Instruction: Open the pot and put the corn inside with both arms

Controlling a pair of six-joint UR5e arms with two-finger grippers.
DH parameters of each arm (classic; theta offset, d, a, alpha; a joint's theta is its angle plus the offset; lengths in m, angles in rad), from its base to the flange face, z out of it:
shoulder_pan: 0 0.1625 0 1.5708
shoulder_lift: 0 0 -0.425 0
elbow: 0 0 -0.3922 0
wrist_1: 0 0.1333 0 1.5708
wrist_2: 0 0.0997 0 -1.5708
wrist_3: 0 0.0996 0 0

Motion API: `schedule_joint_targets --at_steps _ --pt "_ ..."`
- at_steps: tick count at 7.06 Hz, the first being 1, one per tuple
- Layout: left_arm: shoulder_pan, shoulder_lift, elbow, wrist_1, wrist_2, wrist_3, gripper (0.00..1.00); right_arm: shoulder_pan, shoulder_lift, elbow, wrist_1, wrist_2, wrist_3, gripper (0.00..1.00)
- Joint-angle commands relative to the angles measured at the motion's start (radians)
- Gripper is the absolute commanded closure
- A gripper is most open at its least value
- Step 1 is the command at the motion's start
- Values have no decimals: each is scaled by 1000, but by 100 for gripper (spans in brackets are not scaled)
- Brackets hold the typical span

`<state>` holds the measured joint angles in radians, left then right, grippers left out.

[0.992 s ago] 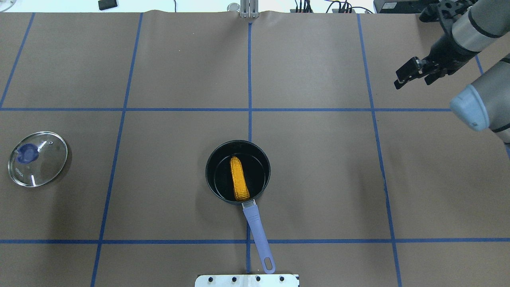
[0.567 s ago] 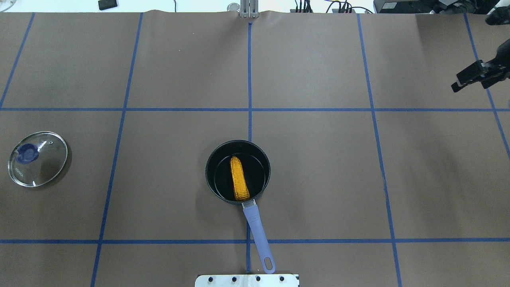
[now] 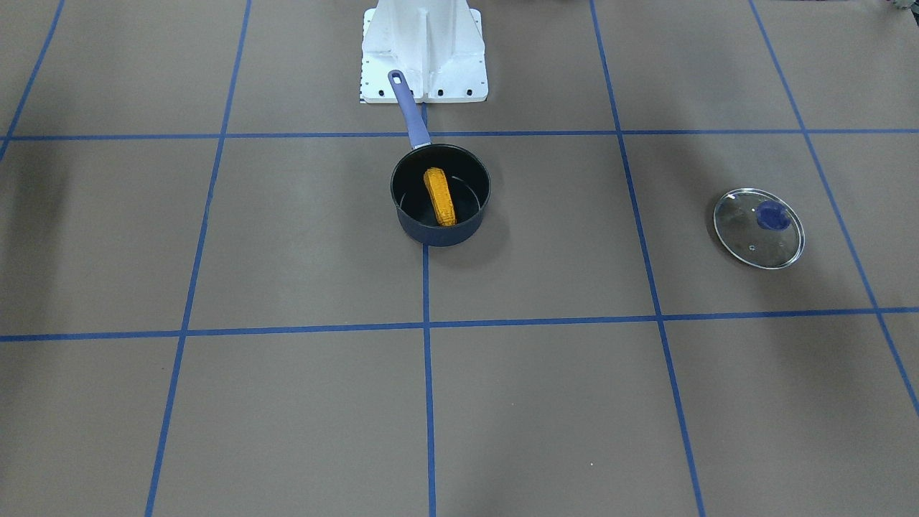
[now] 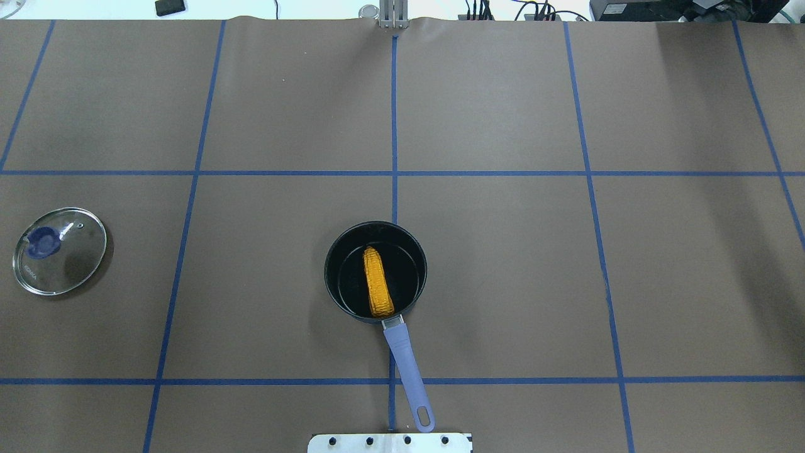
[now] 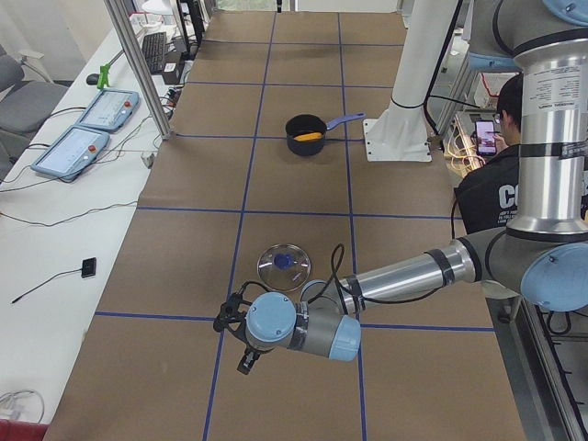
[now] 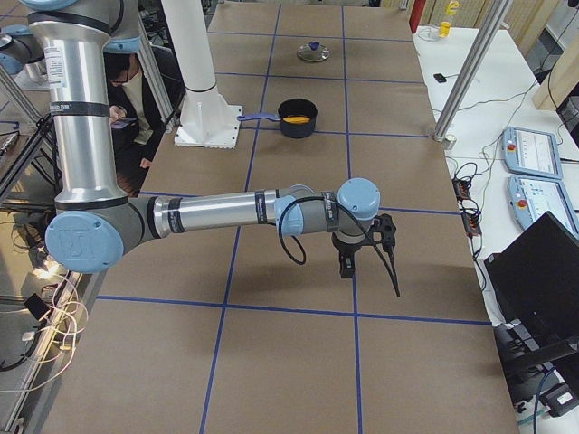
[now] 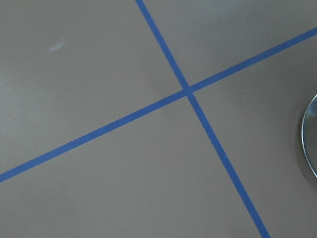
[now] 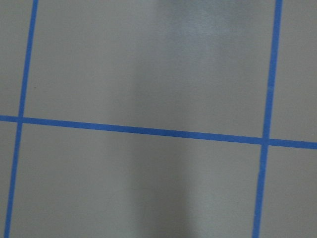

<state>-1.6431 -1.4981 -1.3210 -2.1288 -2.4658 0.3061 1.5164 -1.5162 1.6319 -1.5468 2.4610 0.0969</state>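
Note:
The dark navy pot (image 4: 328,277) stands open at the table's middle near the robot's base, its periwinkle handle (image 4: 405,371) pointing at the base. The yellow corn (image 4: 378,283) lies inside it, as the front view shows too (image 3: 439,196). Neither gripper shows in the overhead or front views. The left gripper (image 5: 237,342) hangs low over the table in front of the lid in the exterior left view. The right gripper (image 6: 343,251) hangs far from the pot in the exterior right view. Both are open.
The clear glass lid (image 4: 60,250) with a blue knob lies flat at the table's left side, on the right in the front view (image 3: 759,228); its rim shows in the left wrist view (image 7: 309,139). The white base pedestal (image 3: 423,50) stands behind the pot handle. Blue tape lines cross the brown table.
The right arm and gripper have moved right and out of the overhead view. The pot, corn and lid have not moved.

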Motion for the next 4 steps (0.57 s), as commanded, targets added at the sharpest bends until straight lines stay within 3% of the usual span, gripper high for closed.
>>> schedule_joint_targets --at_steps 1,4 --pt "-3 2 5 -3 1 1 1 21 -5 -15 7 -8 -17 0" --pt "-4 5 3 -5 -2 2 1 22 -25 -44 2 -36 -31 0"
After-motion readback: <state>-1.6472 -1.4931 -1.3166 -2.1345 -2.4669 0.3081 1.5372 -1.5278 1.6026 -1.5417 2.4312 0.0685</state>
